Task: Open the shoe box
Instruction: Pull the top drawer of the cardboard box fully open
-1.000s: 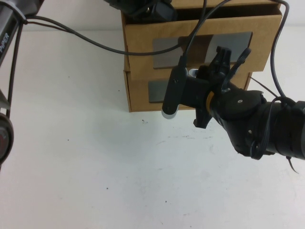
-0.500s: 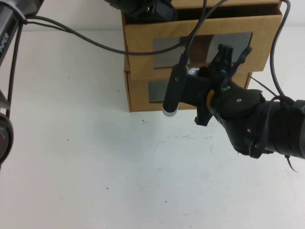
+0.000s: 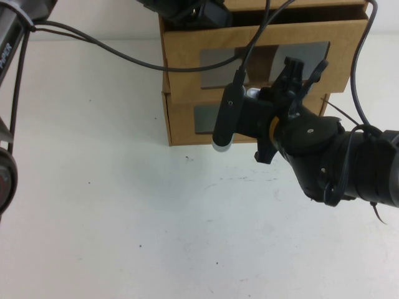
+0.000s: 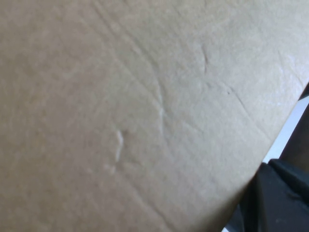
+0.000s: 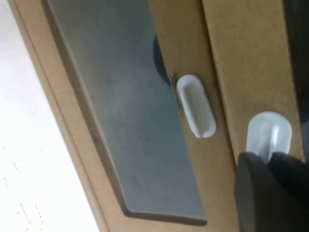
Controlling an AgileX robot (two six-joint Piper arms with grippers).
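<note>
Both my claws are sitting at the shoe box (image 3: 187, 56), which is standing far on the tabletop (image 3: 124, 218), right of centre. My right claw (image 3: 304, 67) is pinching a white handle (image 5: 269, 128) on its near face. My left claw (image 3: 187, 11) is hanging over its top left corner; whether it is spread, I cannot tell.

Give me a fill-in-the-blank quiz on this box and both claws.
1. The shoe box is made of brown ___.
2. The right claw, at the box's front, is shut on a ___ handle.
3. The left claw is at the box's top, toward its ___ end.
4. The window in the front is ___.
Missing words: cardboard; white; left; gray.
</note>
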